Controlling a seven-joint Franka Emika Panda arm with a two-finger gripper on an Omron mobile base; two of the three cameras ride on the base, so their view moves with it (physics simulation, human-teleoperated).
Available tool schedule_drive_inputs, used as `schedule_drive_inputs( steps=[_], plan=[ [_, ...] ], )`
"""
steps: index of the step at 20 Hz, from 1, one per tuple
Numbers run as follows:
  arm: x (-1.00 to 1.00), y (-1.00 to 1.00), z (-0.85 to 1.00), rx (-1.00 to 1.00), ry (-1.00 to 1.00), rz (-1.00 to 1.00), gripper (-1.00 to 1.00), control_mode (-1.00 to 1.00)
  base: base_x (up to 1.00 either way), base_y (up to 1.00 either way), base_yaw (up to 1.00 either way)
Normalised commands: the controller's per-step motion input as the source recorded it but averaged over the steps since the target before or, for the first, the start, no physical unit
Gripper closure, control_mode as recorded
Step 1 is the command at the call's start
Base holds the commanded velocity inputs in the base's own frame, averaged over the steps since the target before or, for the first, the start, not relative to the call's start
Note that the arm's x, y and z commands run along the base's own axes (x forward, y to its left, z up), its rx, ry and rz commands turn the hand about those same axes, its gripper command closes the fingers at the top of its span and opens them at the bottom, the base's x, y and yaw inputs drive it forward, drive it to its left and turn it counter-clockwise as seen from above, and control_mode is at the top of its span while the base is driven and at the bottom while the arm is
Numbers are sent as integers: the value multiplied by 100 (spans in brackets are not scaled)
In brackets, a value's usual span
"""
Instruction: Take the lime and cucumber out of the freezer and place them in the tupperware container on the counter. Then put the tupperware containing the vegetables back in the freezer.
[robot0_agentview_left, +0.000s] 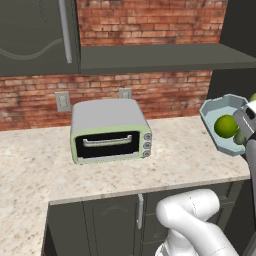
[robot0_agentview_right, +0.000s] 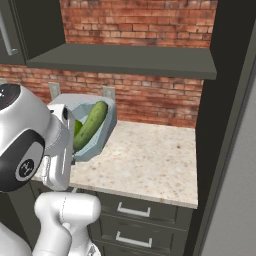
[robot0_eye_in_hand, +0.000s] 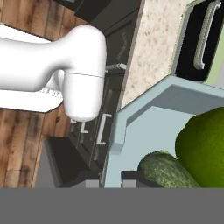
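Carrying the shallow pale blue-grey tupperware container (robot0_agentview_left: 214, 111), tilted above the beige speckled stone counter (robot0_agentview_left: 165, 165) with the round yellow-green lime (robot0_agentview_left: 226, 126) and dark green cucumber (robot0_agentview_right: 91, 125) inside, the gripper (robot0_agentview_left: 243, 121), clamped on its rim, should level it before the freezer.

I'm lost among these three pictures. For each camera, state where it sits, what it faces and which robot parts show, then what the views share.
Left base view: behind the arm's left, facing the toaster oven and counter; arm lower right.
Right base view: behind its right, facing the counter corner; arm at left.
Hand view: on the hand, looking into the tupperware container; white arm link behind.
Shared: the tilted container with lime and cucumber, lifted by the gripper.
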Motion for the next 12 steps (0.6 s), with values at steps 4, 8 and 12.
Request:
schedule_drive_inputs(
  steps=[4,8,12],
  plan=[
    [0,0,0,0,0,0,100,-100,0,0,0],
    [0,0,0,0,0,0,100,100,-22,0,-2],
    [0,0,0,0,0,0,100,100,-63,-9,-5]
  ],
)
